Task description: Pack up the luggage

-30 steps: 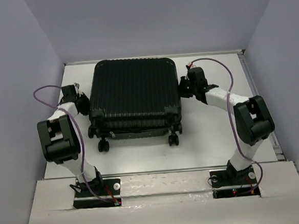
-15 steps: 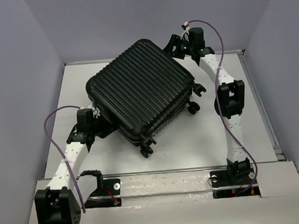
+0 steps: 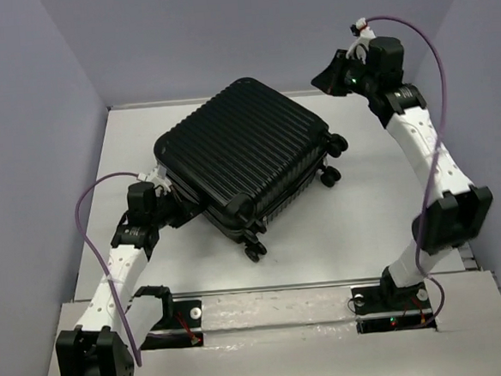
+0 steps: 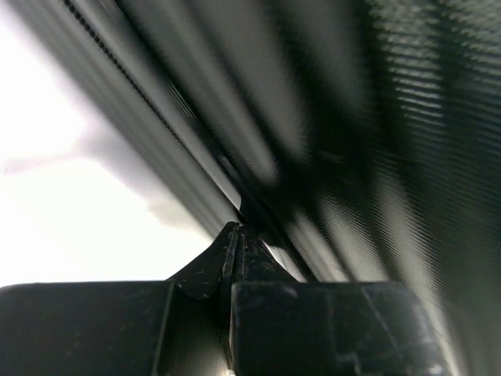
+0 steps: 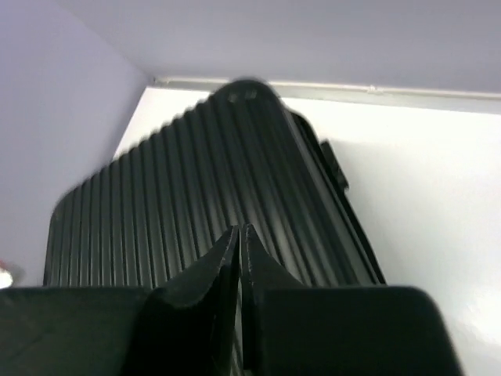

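Leftmost, the left arm (image 3: pixel 118 262), white, stretched from the near edge of the table (image 3: pixel 365 231) with a purple cable (image 3: pixel 84 208) looping off its side. Left claw (image 3: pixel 186 211) set against the near-left side of the suitcase (image 3: pixel 244 158), low on the shell. From the left wrist, its fingers (image 4: pixel 205 270) squeezed fully together, tips right at the dark seam (image 4: pixel 196 149) between the two halves. Too blurred there to tell whether anything thin is caught between them. In the middle of the table, the suitcase itself: black, ribbed, closed, lying flat on one broad side. Turned diagonally, one rounded corner toward the back wall (image 3: pixel 248 33), wheels (image 3: pixel 328 177) on the end facing near-right. Further right, the right arm (image 3: pixel 429 158), rising from its base and bending back over the far right part of the table. Right claw (image 3: pixel 319 80) held high near the back wall, well apart from the suitcase and aimed left toward it. From the right wrist, fingers (image 5: pixel 203 274) closed tip to tip with only a hairline slit, nothing pinched. Ribbed top of the suitcase below and beyond those tips.
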`<state>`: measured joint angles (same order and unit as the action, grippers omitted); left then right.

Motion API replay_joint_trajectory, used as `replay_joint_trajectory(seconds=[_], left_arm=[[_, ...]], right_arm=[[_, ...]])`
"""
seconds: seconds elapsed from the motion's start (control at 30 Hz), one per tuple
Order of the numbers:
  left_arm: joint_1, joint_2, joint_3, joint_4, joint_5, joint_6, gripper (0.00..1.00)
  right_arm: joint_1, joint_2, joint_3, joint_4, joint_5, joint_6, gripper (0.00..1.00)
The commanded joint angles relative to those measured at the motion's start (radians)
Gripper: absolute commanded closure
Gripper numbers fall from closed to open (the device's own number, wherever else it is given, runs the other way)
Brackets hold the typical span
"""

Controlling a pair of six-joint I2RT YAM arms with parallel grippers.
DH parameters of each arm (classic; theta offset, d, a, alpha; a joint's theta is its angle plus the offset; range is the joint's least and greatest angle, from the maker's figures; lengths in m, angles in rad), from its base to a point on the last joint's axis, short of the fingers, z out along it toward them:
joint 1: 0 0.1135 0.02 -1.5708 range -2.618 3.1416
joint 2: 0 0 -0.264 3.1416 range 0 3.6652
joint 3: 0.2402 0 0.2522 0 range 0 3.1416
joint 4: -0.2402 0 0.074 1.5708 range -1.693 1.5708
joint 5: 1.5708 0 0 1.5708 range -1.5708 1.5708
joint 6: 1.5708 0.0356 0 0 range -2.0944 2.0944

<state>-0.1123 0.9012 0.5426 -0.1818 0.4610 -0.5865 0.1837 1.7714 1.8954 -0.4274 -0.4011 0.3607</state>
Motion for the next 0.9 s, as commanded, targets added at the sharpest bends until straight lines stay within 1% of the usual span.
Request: replay_joint_trajectory(seconds=[0.0,0.03,0.07,0.1,0.13,0.17,0.2,0.23,0.27,0.33,0.4,0.43,0.47,0.5,0.53,0.57,0.63,0.67,0.73,0.77,0.8,0.87], left_arm=[[-0.021,-0.1,-0.036,0.137,0.074,-0.009,0.94],[-0.026,-0.111,-0.047,0.139,0.07,-0.003,0.94],[-0.035,-0.12,-0.058,0.142,0.065,0.001,0.94],[-0.046,-0.127,-0.069,0.149,0.059,-0.006,0.94],[-0.075,-0.142,-0.081,0.162,0.053,-0.018,0.94],[-0.093,-0.148,-0.081,0.162,0.041,-0.024,0.94],[-0.125,-0.165,-0.081,0.165,0.015,-0.029,0.94],[-0.141,-0.171,-0.081,0.166,0.002,-0.03,0.94],[-0.159,-0.176,-0.081,0.168,-0.01,-0.032,0.94],[-0.193,-0.174,-0.084,0.173,-0.045,-0.032,0.94],[-0.243,-0.167,-0.095,0.201,-0.062,-0.042,0.94],[-0.277,-0.163,-0.099,0.209,-0.067,-0.048,0.94],[-0.294,-0.159,-0.102,0.217,-0.073,-0.055,0.94],[-0.311,-0.156,-0.11,0.231,-0.09,-0.067,0.94],[-0.328,-0.154,-0.112,0.237,-0.099,-0.072,0.94],[-0.361,-0.154,-0.115,0.242,-0.11,-0.075,0.94],[-0.397,-0.142,-0.112,0.254,-0.143,-0.082,0.94],[-0.414,-0.136,-0.11,0.257,-0.151,-0.087,0.94],[-0.466,-0.113,-0.109,0.278,-0.176,-0.099,0.94],[-0.484,-0.104,-0.109,0.288,-0.183,-0.105,0.94],[-0.501,-0.081,-0.109,0.312,-0.191,-0.11,0.94],[-0.547,-0.053,-0.105,0.352,-0.208,-0.124,0.94]], right_arm=[[0.034,-0.333,-0.458,0.077,-0.007,-0.054,0.93],[0.051,-0.407,-0.563,0.125,0.016,-0.039,0.93],[0.068,-0.541,-0.748,0.142,0.03,-0.023,0.93],[0.086,-0.602,-0.833,0.16,0.042,-0.003,0.93],[0.111,-0.703,-0.974,0.192,0.059,0.035,0.93],[0.111,-0.704,-0.975,0.193,0.073,0.049,0.93],[0.111,-0.771,-1.068,0.187,0.093,0.066,0.93],[0.111,-0.791,-1.102,0.168,0.125,0.073,0.93],[0.111,-0.802,-1.133,0.167,0.16,0.078,0.93],[0.111,-0.768,-1.171,0.168,0.176,0.08,0.93],[0.111,-0.715,-1.168,0.205,0.231,0.081,0.93],[0.111,-0.652,-1.149,0.238,0.286,0.072,0.93],[0.111,-0.618,-1.129,0.249,0.301,0.066,0.93],[0.111,-0.583,-1.103,0.262,0.311,0.048,0.93],[0.111,-0.517,-1.042,0.286,0.318,0.038,0.93],[0.097,-0.485,-1.011,0.305,0.326,0.026,0.93],[0.083,-0.425,-0.943,0.332,0.311,-0.008,0.93],[0.083,-0.359,-0.862,0.341,0.315,-0.023,0.93],[0.047,-0.293,-0.778,0.343,0.309,-0.06,0.93],[0.036,-0.261,-0.738,0.349,0.288,-0.072,0.93],[0.025,-0.201,-0.667,0.36,0.221,-0.084,0.93],[0.014,-0.14,-0.595,0.366,0.161,-0.111,0.93]])
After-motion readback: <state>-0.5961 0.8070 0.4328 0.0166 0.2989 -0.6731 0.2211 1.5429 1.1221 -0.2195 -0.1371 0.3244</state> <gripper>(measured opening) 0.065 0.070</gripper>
